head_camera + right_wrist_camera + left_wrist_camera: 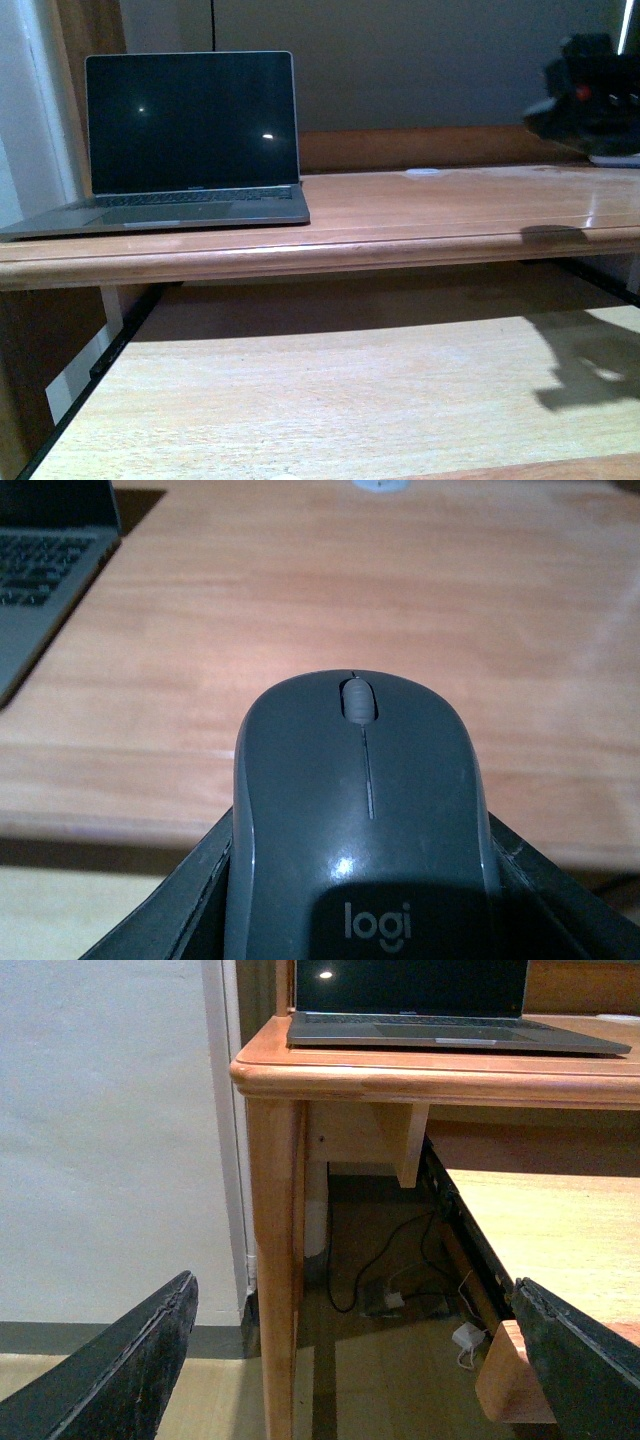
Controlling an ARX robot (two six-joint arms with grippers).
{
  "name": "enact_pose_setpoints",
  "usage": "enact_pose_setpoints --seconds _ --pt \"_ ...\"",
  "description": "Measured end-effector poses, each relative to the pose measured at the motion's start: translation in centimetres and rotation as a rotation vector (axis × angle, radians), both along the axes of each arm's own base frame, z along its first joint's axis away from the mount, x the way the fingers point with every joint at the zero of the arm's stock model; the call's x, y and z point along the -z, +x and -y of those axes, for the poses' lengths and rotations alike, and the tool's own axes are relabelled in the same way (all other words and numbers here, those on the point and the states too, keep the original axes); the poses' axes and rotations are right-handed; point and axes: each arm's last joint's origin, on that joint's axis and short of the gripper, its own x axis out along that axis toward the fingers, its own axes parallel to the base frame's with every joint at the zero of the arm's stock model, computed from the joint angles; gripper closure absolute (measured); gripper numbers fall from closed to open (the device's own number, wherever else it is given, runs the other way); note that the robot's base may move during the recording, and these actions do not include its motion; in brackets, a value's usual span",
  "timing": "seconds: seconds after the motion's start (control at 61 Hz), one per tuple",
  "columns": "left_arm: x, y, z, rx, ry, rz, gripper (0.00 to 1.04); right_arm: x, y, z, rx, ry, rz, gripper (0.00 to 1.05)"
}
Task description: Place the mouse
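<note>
Front view: an open laptop (190, 130) sits at the left of the worktop (450, 210); the right tool (590, 100), blurred, hangs over its right end. Left wrist view: the left tool (352, 1290) is spread wide, holding nothing, facing the worktop's leg (272, 1260). Right wrist view: the mouse (360, 810) sits clamped between the right tool's fingers (190, 905), above the worktop's front edge

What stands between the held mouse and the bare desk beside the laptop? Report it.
Nothing visible does. The right pincer holds the mouse over the desk, and the wood ahead is bare. The laptop sits off to the left, and a small white thing lies far back by the rear edge.
</note>
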Motion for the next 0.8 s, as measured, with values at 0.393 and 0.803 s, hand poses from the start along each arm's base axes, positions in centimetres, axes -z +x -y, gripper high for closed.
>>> enact_pose_setpoints --seconds 0.393,0.803 --pt "0.0 0.0 0.0 0.000 0.000 0.000 0.08 4.3 9.8 -8.1 0.104 -0.089 -0.093 0.50" --pt "0.0 0.0 0.0 0.000 0.000 0.000 0.08 6.3 11.4 -11.0 0.127 -0.032 -0.065 0.27"
